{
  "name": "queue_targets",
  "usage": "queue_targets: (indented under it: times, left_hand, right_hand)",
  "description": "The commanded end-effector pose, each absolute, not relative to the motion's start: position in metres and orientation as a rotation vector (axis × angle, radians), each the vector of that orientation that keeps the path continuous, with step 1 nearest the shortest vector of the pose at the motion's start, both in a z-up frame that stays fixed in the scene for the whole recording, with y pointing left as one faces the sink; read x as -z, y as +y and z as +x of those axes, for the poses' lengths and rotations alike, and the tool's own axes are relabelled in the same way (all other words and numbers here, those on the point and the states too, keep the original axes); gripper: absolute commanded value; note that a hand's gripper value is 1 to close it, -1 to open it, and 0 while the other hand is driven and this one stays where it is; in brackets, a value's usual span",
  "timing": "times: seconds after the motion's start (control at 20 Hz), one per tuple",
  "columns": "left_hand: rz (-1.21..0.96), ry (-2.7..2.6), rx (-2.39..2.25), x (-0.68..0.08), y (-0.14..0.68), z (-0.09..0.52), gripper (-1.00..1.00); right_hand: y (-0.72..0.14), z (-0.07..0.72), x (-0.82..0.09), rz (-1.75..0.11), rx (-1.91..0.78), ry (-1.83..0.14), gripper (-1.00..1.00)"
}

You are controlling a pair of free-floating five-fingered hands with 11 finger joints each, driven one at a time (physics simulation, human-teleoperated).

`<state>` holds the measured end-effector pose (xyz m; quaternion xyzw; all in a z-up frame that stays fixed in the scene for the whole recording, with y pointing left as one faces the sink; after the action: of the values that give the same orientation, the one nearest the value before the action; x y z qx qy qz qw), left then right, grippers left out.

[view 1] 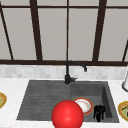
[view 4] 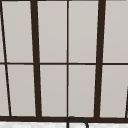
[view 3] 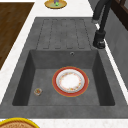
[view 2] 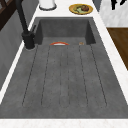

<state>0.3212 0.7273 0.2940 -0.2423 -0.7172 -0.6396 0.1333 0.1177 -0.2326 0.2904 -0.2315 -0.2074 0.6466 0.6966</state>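
A black right hand hangs short of the sink, in the front view just right of a red-rimmed white plate. The plate lies flat on the basin floor, and its rim peeks over the basin's edge in the left side view. A large red ball floats nearer the front camera than the sink and covers part of the plate. A small round item lies in the basin's near corner.
A black faucet stands behind the sink, and the ribbed drainboard lies to its left. Yellow dishes of food sit on the counter at the right and left. A white container stands at the back right.
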Motion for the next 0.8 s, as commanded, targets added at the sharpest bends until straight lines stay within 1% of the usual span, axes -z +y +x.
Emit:
queue_targets:
  times: [0.0, 0.75]
  left_hand:
    - [-0.647, -2.076, 1.882, -0.302, 0.709, 0.303, -1.00]
    - [-0.675, -2.089, 1.888, -0.314, 0.604, 0.245, -1.00]
  right_hand:
    - [-0.233, 0.118, -0.290, -0.516, -1.442, -0.463, 0.00]
    - [-0.233, 0.118, -0.290, -0.516, -1.442, -0.463, 0.00]
